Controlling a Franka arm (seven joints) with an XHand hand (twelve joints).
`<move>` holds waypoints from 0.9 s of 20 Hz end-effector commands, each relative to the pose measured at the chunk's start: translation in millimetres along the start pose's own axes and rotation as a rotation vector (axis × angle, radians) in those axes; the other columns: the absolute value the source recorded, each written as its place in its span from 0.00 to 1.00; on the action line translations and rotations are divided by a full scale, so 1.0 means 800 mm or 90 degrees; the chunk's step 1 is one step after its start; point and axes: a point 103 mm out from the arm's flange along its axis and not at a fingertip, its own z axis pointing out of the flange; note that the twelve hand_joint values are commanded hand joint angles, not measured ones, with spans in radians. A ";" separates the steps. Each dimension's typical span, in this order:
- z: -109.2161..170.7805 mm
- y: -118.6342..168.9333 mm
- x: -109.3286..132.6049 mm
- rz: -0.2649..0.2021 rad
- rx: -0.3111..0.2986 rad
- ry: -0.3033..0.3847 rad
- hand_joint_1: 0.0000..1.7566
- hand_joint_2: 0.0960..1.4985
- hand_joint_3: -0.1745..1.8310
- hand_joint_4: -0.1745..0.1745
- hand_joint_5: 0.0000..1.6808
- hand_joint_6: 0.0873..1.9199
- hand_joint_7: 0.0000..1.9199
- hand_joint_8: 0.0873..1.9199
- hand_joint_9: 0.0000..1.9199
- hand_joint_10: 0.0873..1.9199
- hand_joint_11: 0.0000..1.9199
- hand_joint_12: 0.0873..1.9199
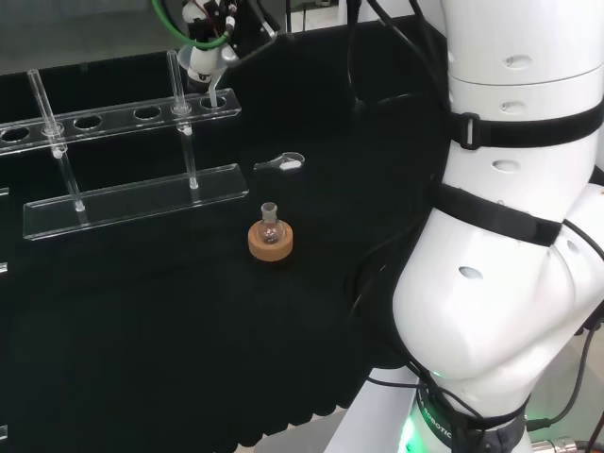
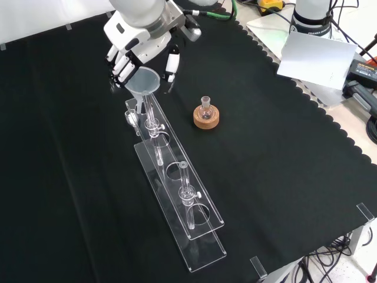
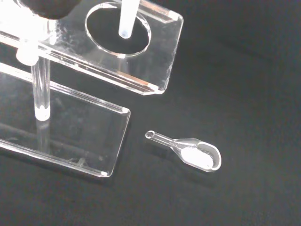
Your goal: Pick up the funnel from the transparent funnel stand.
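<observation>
Lab bench, clear funnel stand (image 2: 177, 194), small flask (image 2: 205, 108) on cork ring (image 2: 207, 117)

Front view: flask on cork stand (image 2: 206, 117) right of funnel stand (image 2: 177, 194).

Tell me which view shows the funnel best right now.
The front view: the funnel shows its whole cone, the hand curled around it above the stand. The head view shows just the stem and part of the cone at the hand; the wrist view shows the stem tip over a hole.

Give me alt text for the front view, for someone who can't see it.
The hand grips a clear funnel over the end of a transparent funnel stand on black cloth. A small flask sits in a cork ring nearby.
</observation>
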 end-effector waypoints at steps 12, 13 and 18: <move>-0.050 -0.131 -0.029 0.075 -0.005 0.011 0.46 0.64 0.00 0.32 0.32 0.00 0.28 0.34 0.43 0.25 0.25 0.66; -0.047 -0.136 -0.030 0.077 -0.001 0.014 0.46 0.64 0.00 0.32 0.32 0.00 0.28 0.34 0.43 0.25 0.25 0.66; -0.033 -0.159 -0.035 0.090 0.009 0.027 0.45 0.64 0.00 0.32 0.32 0.00 0.28 0.34 0.43 0.25 0.25 0.66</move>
